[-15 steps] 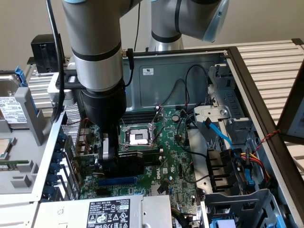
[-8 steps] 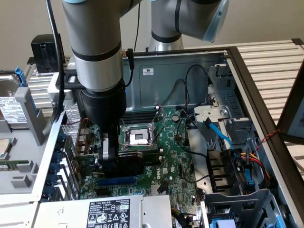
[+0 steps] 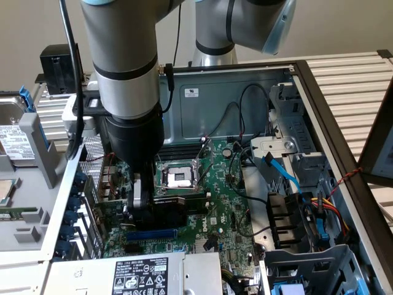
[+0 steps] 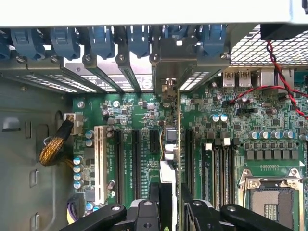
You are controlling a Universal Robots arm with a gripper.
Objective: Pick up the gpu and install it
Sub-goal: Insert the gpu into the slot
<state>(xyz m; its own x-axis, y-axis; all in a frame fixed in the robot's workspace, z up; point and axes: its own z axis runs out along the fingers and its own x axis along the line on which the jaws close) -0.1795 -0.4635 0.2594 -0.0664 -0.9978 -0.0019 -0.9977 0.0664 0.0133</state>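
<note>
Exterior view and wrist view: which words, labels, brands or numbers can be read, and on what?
Nothing can be quoted with confidence.
White sticker on the case wall: too small to read.
Power supply label: rows of print, unreadable.
Hard drive label: blurred.
Motherboard silkscreen: too small.
gpu, held in the gripper: no legible print.

Slot row: gpu [image 4: 172, 144] edge-on among the slots, clamped by gripper [image 4: 169, 192].
Beside it: black slots [image 4: 136, 163], white slot [image 4: 101, 163] bare, open above.
Rear wall: blue latches [image 4: 139, 41] crowd it.
Exterior view's right: cables [image 3: 284, 175], drive cage [image 3: 295, 141].
</note>
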